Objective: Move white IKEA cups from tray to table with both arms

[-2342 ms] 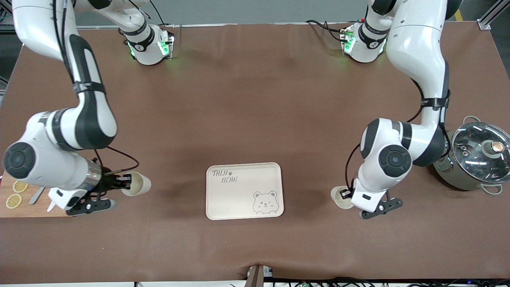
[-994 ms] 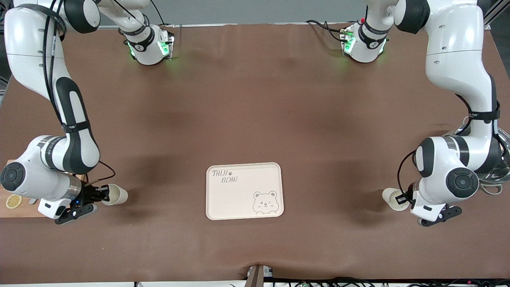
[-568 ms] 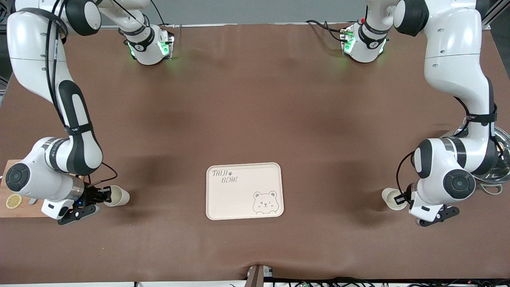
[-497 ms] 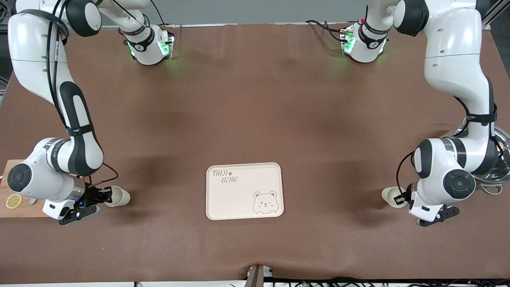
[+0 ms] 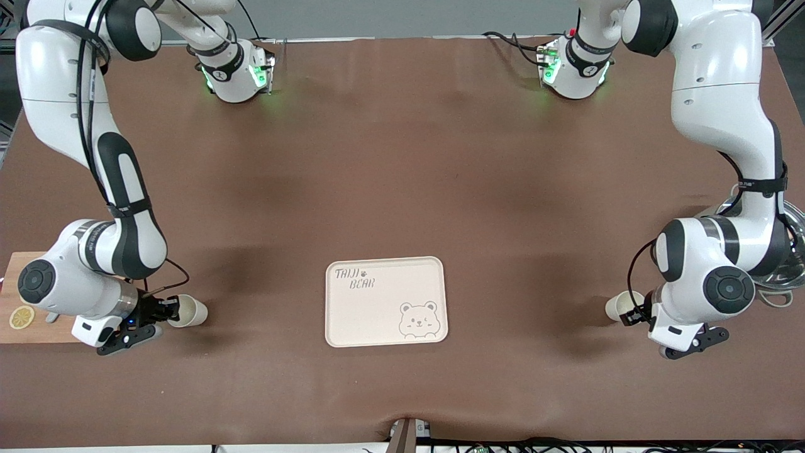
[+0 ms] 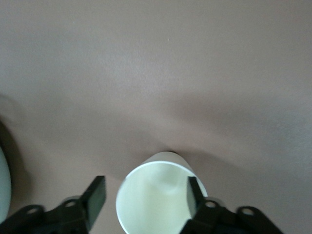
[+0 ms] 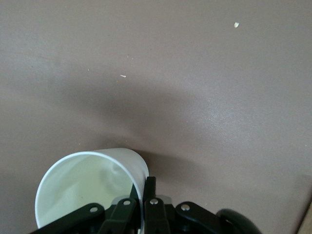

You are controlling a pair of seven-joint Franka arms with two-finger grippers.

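- Fingers point(image 6: 96, 197) of the left gripper point(image 6: 144, 197) stood spread, one outside the cup's wall and one inside its mouth, so that cup point(image 6: 158, 195) sat loose on the bench point(image 5: 402, 157), no longer pinched.
- Fingers point(image 7: 148, 195) of the right gripper point(image 7: 141, 202) were pinched tight on the rim of the other cup point(image 7: 87, 187), wall between them, the cup low over or on the cloth; you could not tell which.
- You judged both cups out of the tray point(image 5: 385, 301): the released one well away from it toward the left arm's end, the held one point(image 5: 187, 311) well away toward the right arm's end, just beside the cutting board point(image 5: 25, 308).
- Doing this step well meant lifting the left gripper point(image 5: 631, 313) straight up, so the inner finger cleared the rim of its cup point(image 5: 621, 305) without tipping it.
- For the right gripper point(image 5: 165, 309), you needed the base flat on the bench before parting the fingers.
- A pot point(image 5: 789, 245) stood close by the left arm; you had to keep the retreat away from it.
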